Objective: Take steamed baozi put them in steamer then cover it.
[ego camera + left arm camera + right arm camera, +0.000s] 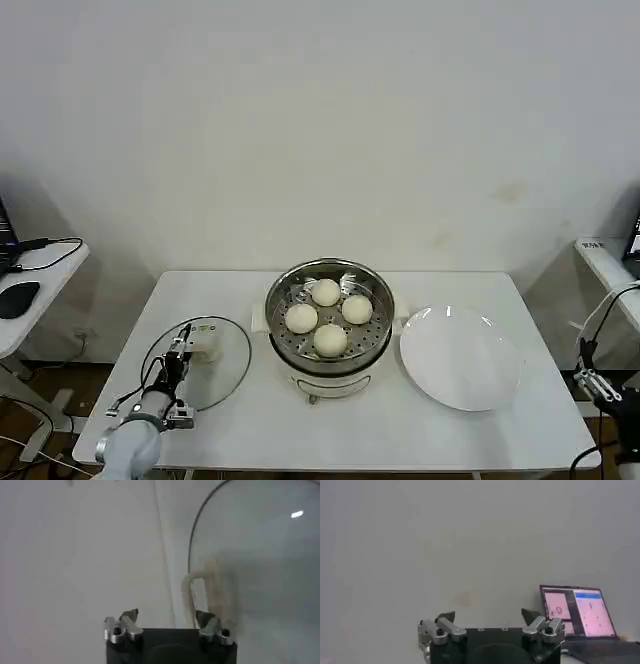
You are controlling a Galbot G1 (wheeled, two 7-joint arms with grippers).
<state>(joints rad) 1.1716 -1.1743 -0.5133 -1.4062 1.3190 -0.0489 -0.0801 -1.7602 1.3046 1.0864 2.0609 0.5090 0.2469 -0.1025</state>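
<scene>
The head view looks forward and down from high up, taking in the whole white tabletop (250, 420) against a plain wall. The left wrist view sits low and close behind the left claw (167, 619), facing the round clear glass lid with its cream-white bar handle (210, 587), which the head view shares. The right wrist view looks level across the right claw (489, 616) toward the wall.

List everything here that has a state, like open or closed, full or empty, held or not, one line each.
steamer: uncovered, four buns on its tray.
steamed baozi: all four inside the steamer.
cover: off the pot, lying on the table to its left, not gripped.
plate: empty.
left gripper: open, at the cover's handle.
right gripper: open, holding nothing, parked off the table's right edge.
</scene>
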